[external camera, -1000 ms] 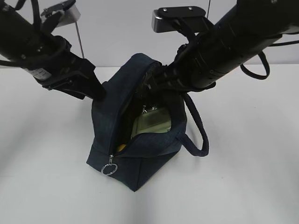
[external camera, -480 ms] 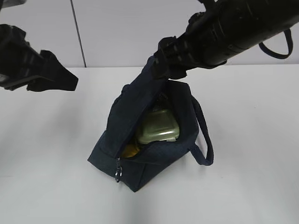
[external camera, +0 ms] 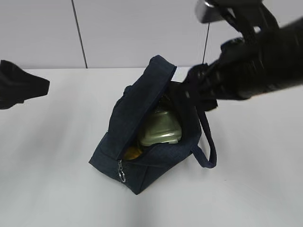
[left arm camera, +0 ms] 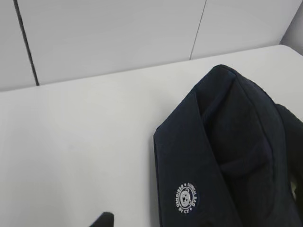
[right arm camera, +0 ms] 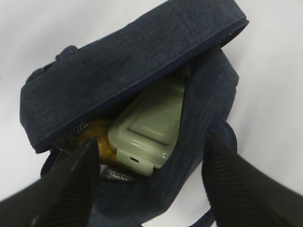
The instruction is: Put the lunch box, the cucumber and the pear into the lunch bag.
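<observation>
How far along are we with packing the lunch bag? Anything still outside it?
The lunch box sits inside the open lunch bag, with something yellow beside it, apparently the pear. The cucumber is not visible in any view, neither on the table nor clearly inside, so it cannot be confirmed. Nothing is in hand: the right tool hangs open above the bag, holding nothing. The zipper is open.

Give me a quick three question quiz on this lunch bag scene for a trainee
1. True or false: the lunch box lies inside the lunch bag.
2. What yellow thing shows beside the lunch box in the bag?
A. a banana
B. the pear
C. a cloth
3. Fill in: the right gripper holds ____.

Key: 1 true; 2 B; 3 nothing, its jaws stand open above the bag.
</observation>
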